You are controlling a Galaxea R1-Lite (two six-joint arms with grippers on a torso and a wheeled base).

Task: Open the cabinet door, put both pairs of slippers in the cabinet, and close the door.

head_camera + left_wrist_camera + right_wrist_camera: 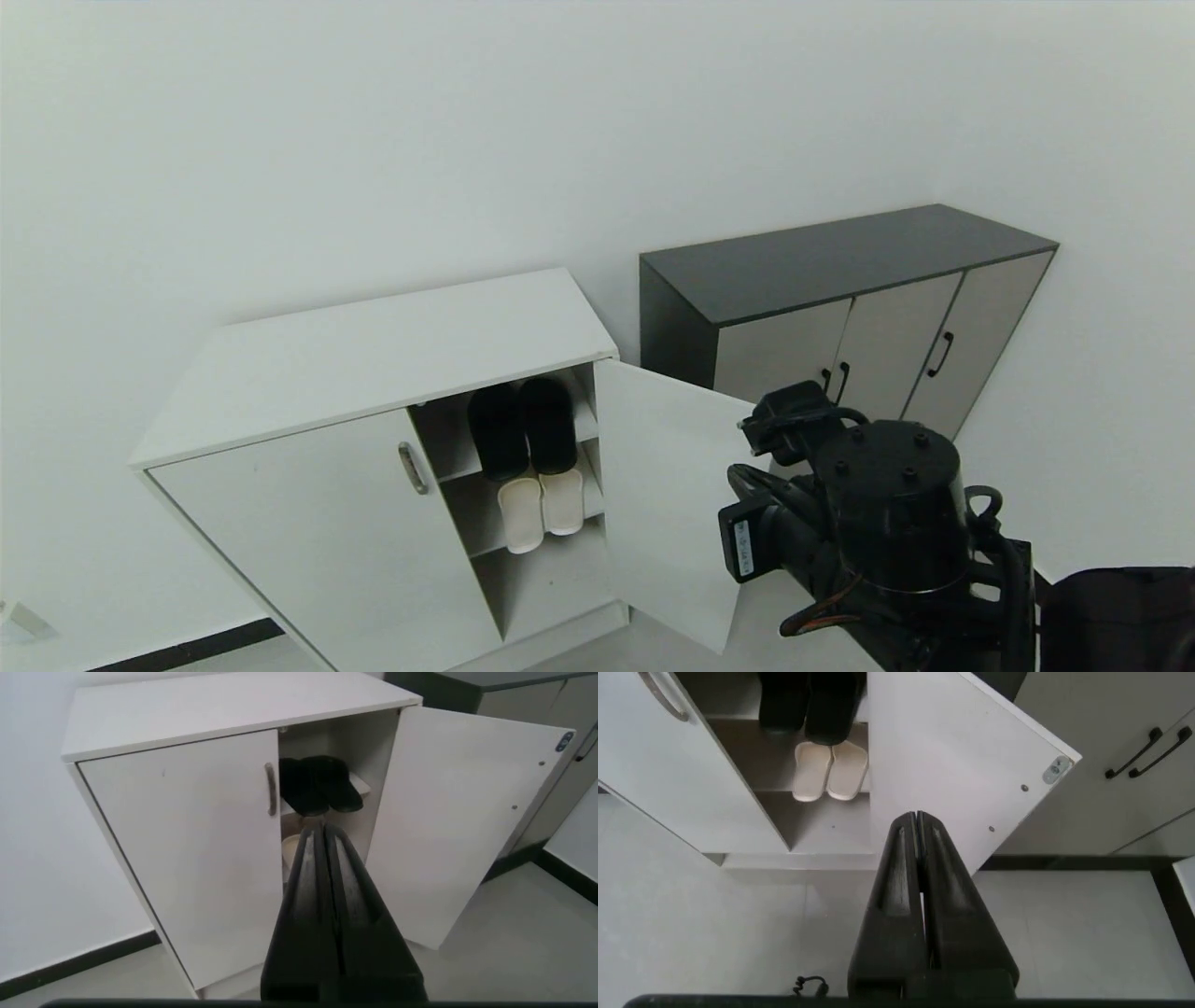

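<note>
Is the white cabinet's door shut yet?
No: the door stands swung wide open, showing the black slippers and white slippers on the shelves inside.

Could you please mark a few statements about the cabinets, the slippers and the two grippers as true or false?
1. The black slippers lie on the shelf above the white slippers. True.
2. Both doors of the white cabinet are shut. False: the right-hand door stands open.
3. The right gripper holds a slipper. False: it is shut and empty, out in front of the cabinet.
4. The dark cabinet has all its doors closed. True.
5. The left gripper is wide open. False: its fingers are pressed together.
</note>
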